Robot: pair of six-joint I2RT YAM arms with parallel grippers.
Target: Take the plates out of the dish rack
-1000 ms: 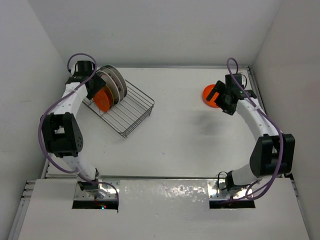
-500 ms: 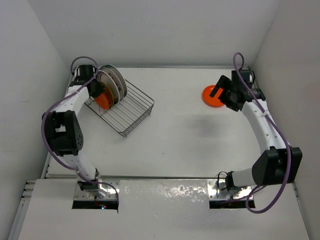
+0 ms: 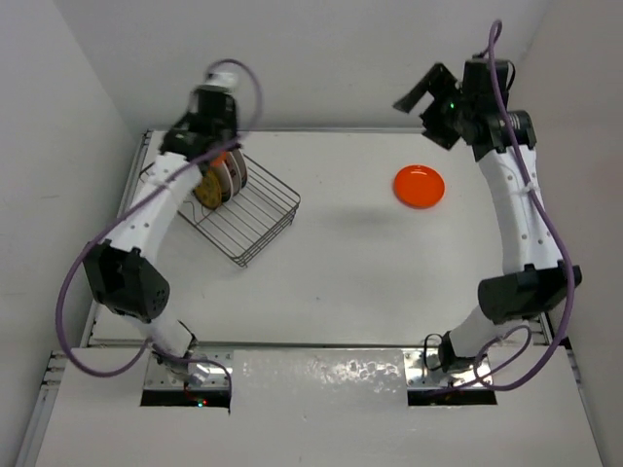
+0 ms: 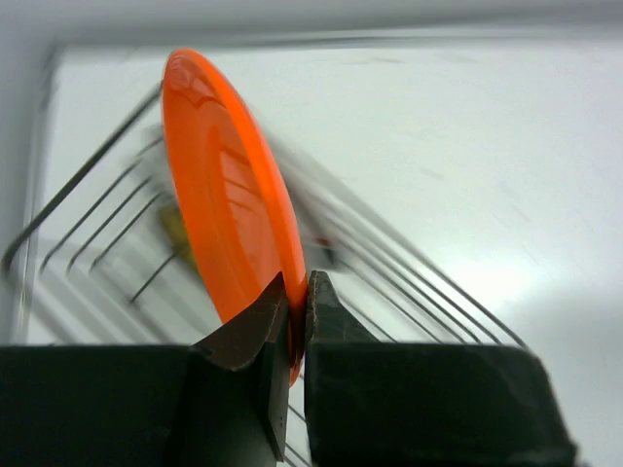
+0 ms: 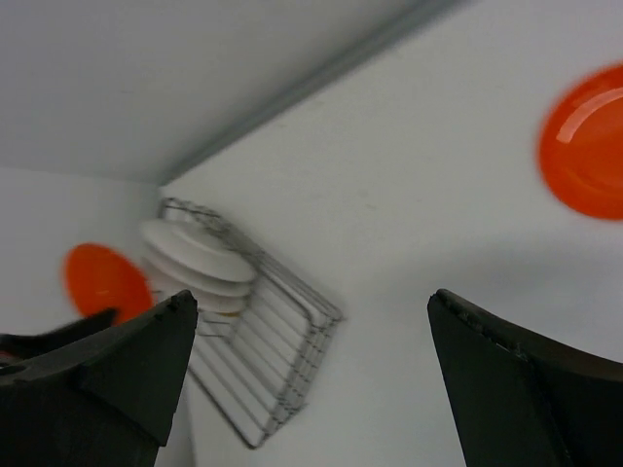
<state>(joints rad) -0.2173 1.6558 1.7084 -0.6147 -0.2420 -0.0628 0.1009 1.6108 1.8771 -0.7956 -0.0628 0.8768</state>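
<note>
White-walled enclosure with a white table (image 3: 350,282), seen from above and from both wrists. The wire dish rack (image 3: 261,209) sits at the far left. One plain orange plate (image 3: 419,186) lies flat on the table at the far right, well apart from the rack.

Left gripper (image 4: 297,304): a second ago it reached into the rack with its jaws apart. Now they are clamped on the lower rim of a second orange plate (image 4: 224,185), held on edge. The arm has risen, and the rack wires appear blurred below the plate.

Right gripper (image 3: 425,109): a second ago it hovered directly over the plate on the table. It has since swung up towards the back wall, jaws spread wide and empty.

The white banded plates (image 5: 195,263) stand upright in the rack. A yellowish blur behind the held plate may be another.

Reading: one plate is unloaded and a second appears to be leaving the rack, so the larger plates remain. The next move probably carries the held plate clear of the wires.
</note>
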